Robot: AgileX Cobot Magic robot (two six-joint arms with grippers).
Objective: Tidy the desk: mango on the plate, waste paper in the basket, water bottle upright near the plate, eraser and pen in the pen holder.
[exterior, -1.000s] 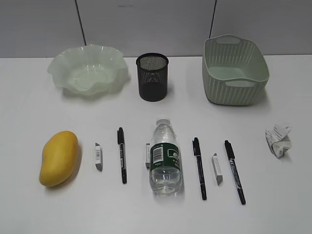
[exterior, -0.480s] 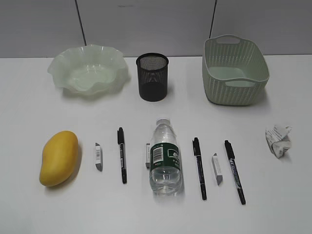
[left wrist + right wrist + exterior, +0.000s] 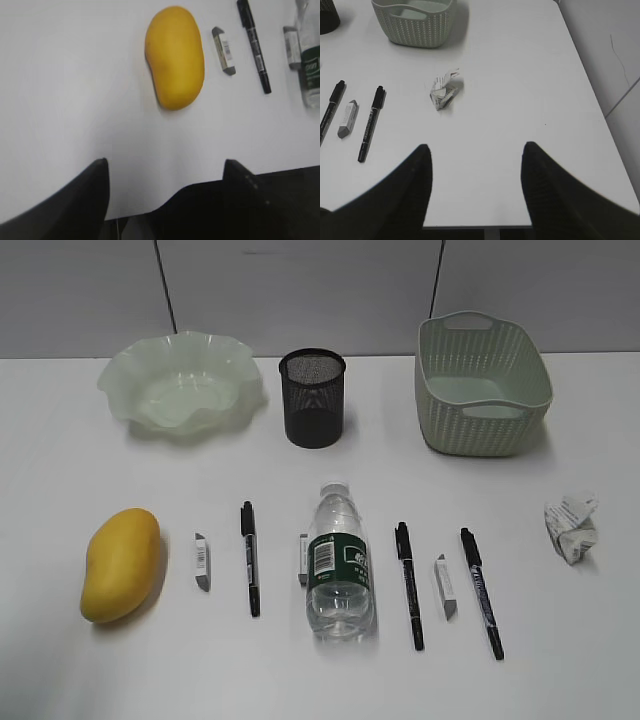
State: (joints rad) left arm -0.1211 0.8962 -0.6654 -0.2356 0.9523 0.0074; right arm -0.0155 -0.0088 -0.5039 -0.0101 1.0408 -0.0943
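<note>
Left of the water bottle [image 3: 339,562], which lies on its side on the table [image 3: 560,650], rests the mango [image 3: 120,563]; the waste paper [image 3: 571,528] sits far right. Both grippers' fingers [image 3: 95,185] [image 3: 417,175] gape wide, holding nothing.

1. Along the bench's [image 3: 60,440] back edge: plate [image 3: 180,380] left, pen holder [image 3: 312,397] middle, basket [image 3: 480,385] right.
2. Nearer the front edge: mango [image 3: 121,564] far left, water bottle [image 3: 339,560] lying centre, waste paper [image 3: 571,528] far right.
3. Pens and erasers lie between them.
</note>
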